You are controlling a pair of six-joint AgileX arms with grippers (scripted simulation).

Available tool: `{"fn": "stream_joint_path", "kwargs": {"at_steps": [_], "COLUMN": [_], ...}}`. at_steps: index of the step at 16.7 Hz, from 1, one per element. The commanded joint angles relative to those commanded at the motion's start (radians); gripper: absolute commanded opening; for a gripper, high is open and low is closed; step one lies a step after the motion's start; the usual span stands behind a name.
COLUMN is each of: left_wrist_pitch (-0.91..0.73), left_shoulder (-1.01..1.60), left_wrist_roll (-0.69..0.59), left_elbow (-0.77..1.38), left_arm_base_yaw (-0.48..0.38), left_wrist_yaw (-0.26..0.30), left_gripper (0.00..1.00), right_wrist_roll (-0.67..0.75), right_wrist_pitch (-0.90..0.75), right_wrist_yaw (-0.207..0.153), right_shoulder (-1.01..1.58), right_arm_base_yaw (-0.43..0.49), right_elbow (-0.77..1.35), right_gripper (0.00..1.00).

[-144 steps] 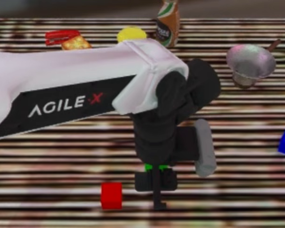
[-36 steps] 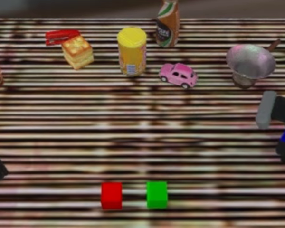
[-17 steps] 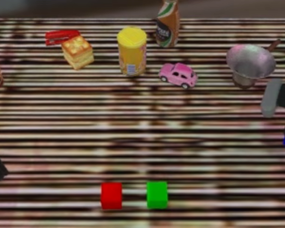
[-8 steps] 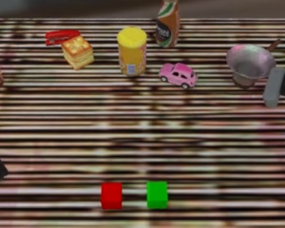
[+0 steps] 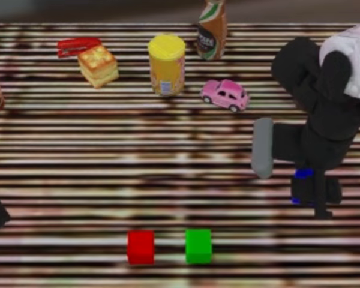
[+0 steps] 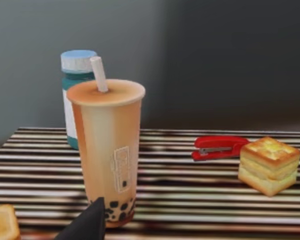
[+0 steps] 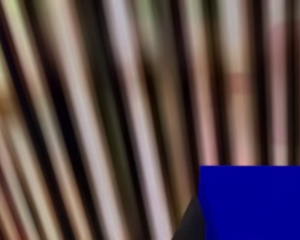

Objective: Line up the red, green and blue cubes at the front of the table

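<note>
Table (image 5: 78, 180) of thin dark brown and cream stripes, mottled with reddish blotches, carries everything here. At its far left the left gripper (image 6: 87, 225) sits parked beside a tall paper cup of bubble tea (image 6: 109, 150) holding dark pearls and a straw, with a teal white-capped bottle (image 6: 75, 85) behind it; whether its fingers are spread I cannot tell. Further right lie a flat red stapler (image 5: 78, 45) and a layered cake square (image 5: 98, 65), then a yellow cylindrical canister (image 5: 167, 65), a brown bottle (image 5: 212, 29) and a pink toy car (image 5: 226, 95) whose long axis slants toward the near right. Near the front edge the glossy red cube (image 5: 141, 246) and green cube (image 5: 198, 246) sit square to the stripes, side by side and apart. At right the right gripper (image 5: 315, 195) pinches the blue cube (image 5: 304, 173) above the table, further back than the other two
</note>
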Motion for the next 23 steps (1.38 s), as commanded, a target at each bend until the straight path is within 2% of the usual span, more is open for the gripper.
{"fn": "stream_joint_path", "kwargs": {"at_steps": [3, 6, 13, 20, 23], "left_wrist_pitch": [0.0, 0.0, 0.0, 0.0, 0.0], "left_shoulder": [0.0, 0.0, 0.0, 0.0, 0.0], "left_wrist_roll": [0.0, 0.0, 0.0, 0.0, 0.0], "left_elbow": [0.0, 0.0, 0.0, 0.0, 0.0], "left_arm_base_yaw": [0.0, 0.0, 0.0, 0.0, 0.0], "left_wrist_yaw": [0.0, 0.0, 0.0, 0.0, 0.0], "left_gripper": [1.0, 1.0, 1.0, 1.0, 1.0], "right_wrist_roll": [0.059, 0.098, 0.104, 0.106, 0.106], "right_wrist_pitch": [-0.013, -0.015, 0.002, 0.232, 0.261], "right_wrist_yaw": [-0.001, 0.001, 0.001, 0.001, 0.002], "right_shoulder": [-0.03, -0.057, -0.051, 0.024, 0.035], "right_arm_base_yaw": [0.176, 0.266, 0.272, 0.275, 0.276], "right_elbow": [-0.015, -0.026, -0.035, -0.185, -0.206], "right_gripper": [0.0, 0.0, 0.0, 0.0, 0.0]}}
